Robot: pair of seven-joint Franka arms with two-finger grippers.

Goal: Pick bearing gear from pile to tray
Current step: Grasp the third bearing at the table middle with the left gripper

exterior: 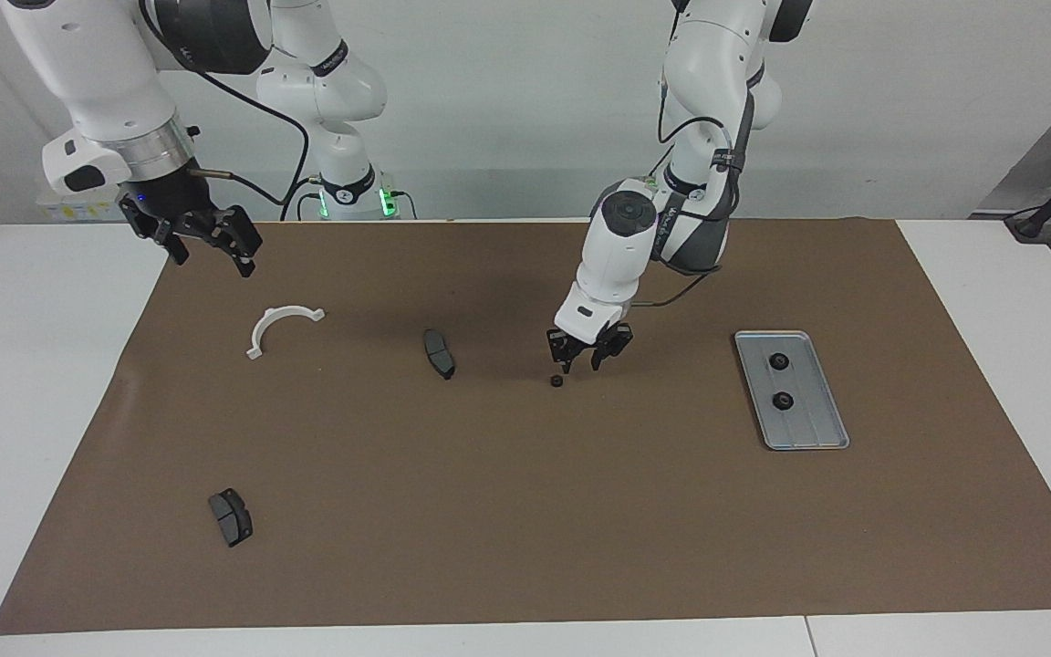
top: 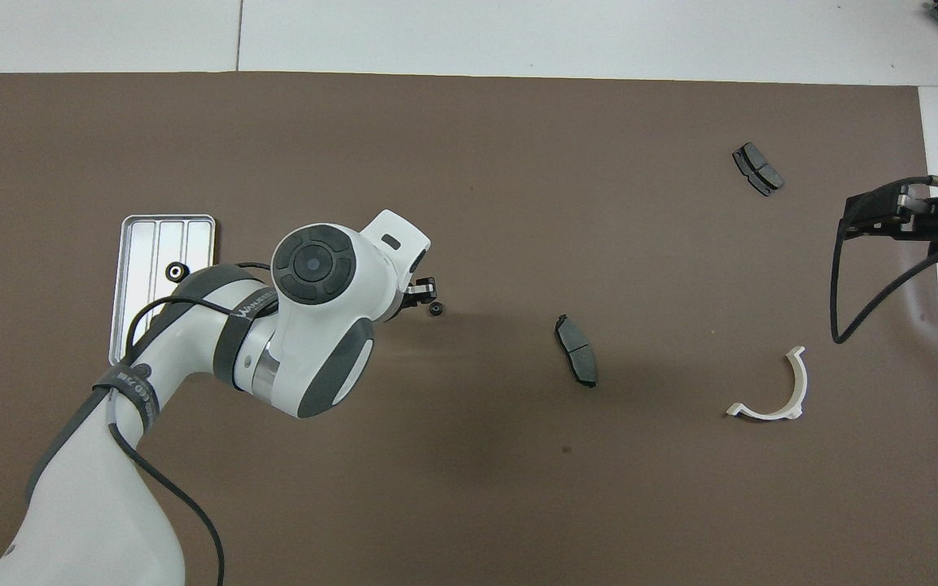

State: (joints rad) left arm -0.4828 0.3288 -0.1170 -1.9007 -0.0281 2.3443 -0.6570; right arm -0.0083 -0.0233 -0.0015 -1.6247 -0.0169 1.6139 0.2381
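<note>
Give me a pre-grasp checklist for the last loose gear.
1. Target free: loose bearing gear lies alone on the mat, apart from the nearest brake pad: ok.
2. Left gripper open and empty: ok.
3. Left gripper centred on the gear: not ok, the gear lies just off the fingertips, not between them.
4. Room in the tray: two gears in it, its end farther from the robots is bare: ok.
5. Right gripper out of the way: open, raised at the right arm's end of the mat, waiting: ok.
</note>
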